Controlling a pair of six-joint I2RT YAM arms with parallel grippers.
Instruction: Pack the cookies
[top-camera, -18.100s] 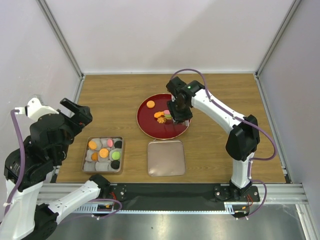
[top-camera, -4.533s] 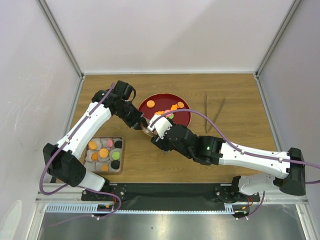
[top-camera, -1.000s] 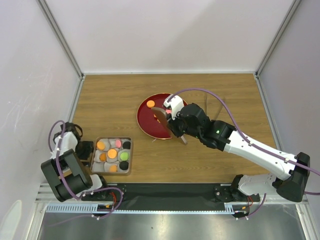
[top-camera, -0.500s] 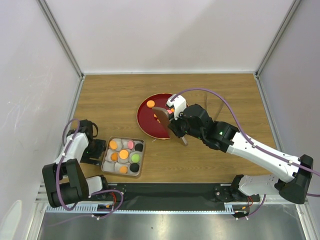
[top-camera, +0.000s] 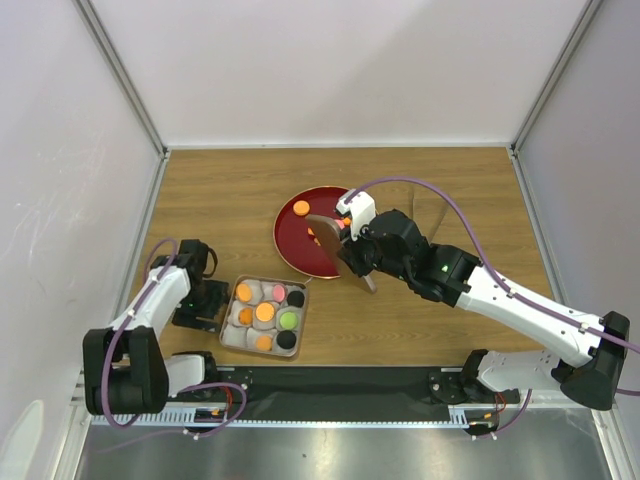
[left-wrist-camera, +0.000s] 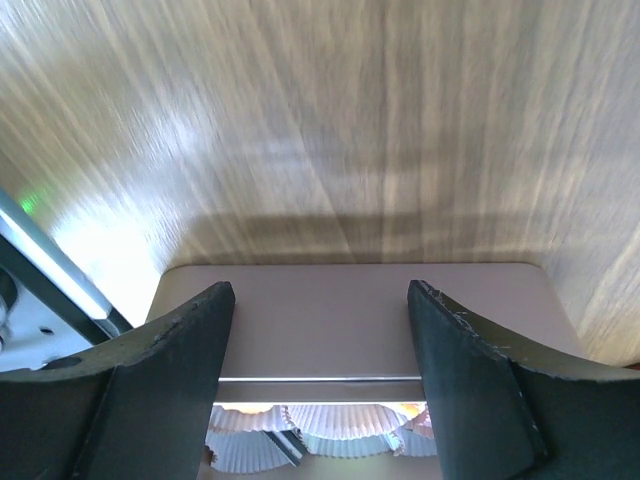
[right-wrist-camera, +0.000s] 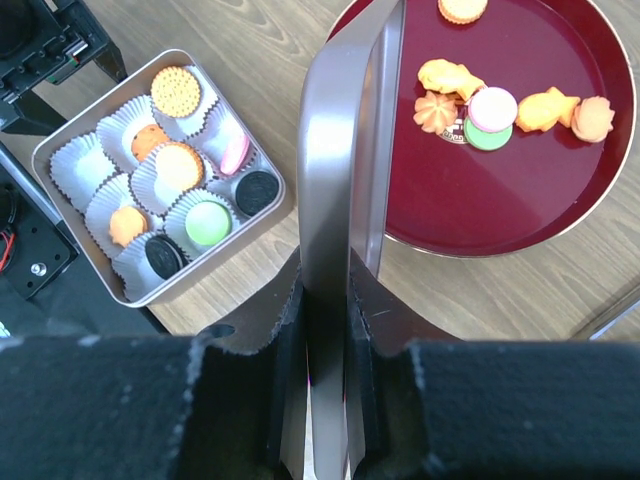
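The top external camera is fixed above and behind the near edge of the table (top-camera: 450, 180). It looks steeply down from a distance and takes in the whole surface. The left wrist camera sits low and very close. It faces out between its own jaws, over 1 wall of the tin (left-wrist-camera: 350, 330), onto bare wood grain. The right wrist camera looks almost straight down from mid height, past its jaws and the edge-on lid (right-wrist-camera: 325, 180). It shares the tin, the cookies (right-wrist-camera: 178, 165) and the red plate (right-wrist-camera: 540, 190) with the top view. All 3 views show the tin.
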